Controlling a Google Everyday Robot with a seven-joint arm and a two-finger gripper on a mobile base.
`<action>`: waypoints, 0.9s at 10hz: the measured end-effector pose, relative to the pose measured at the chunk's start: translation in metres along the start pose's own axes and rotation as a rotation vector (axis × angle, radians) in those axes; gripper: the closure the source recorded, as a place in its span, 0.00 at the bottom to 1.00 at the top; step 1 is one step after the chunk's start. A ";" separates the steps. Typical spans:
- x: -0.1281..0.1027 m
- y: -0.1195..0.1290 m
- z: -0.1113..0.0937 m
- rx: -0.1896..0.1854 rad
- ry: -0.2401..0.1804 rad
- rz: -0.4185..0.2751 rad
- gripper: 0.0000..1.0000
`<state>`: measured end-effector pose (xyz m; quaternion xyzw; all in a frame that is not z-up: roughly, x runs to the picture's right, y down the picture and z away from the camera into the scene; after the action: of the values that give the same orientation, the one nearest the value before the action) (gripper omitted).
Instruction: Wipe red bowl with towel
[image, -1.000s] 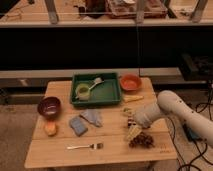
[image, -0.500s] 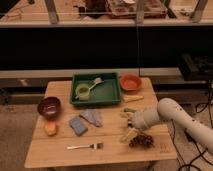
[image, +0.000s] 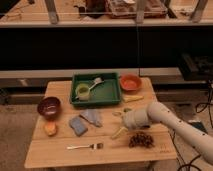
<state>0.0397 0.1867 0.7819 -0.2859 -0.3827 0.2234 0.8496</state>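
Note:
The red bowl (image: 130, 83) sits at the table's back right, just right of the green tray (image: 111, 92). On the wood in front of the tray lies the towel (image: 93, 117), pale grey-blue and crumpled. My gripper (image: 118, 123) hovers low over the table to the right of the towel, a short gap away. It is open, its two fingers spread towards the towel with nothing between them. The white arm (image: 160, 120) reaches in from the right. The bowl is well behind the gripper.
A blue sponge (image: 77, 126) lies left of the towel. A maroon bowl (image: 49, 106) and an orange fruit (image: 50, 129) are at the left. A fork (image: 85, 146) and grapes (image: 141, 140) lie near the front. The tray holds a yellow-green cup (image: 82, 91) and a brush (image: 97, 80).
My arm has reached further left across the table, bringing the open gripper closer to the towel. Nothing on the table has moved.

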 end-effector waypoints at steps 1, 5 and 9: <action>-0.001 -0.005 0.008 0.006 0.003 -0.001 0.20; 0.014 -0.030 0.038 0.026 -0.003 0.029 0.20; 0.007 -0.042 0.054 0.061 -0.044 0.030 0.20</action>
<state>0.0088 0.1769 0.8430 -0.2608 -0.3901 0.2539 0.8458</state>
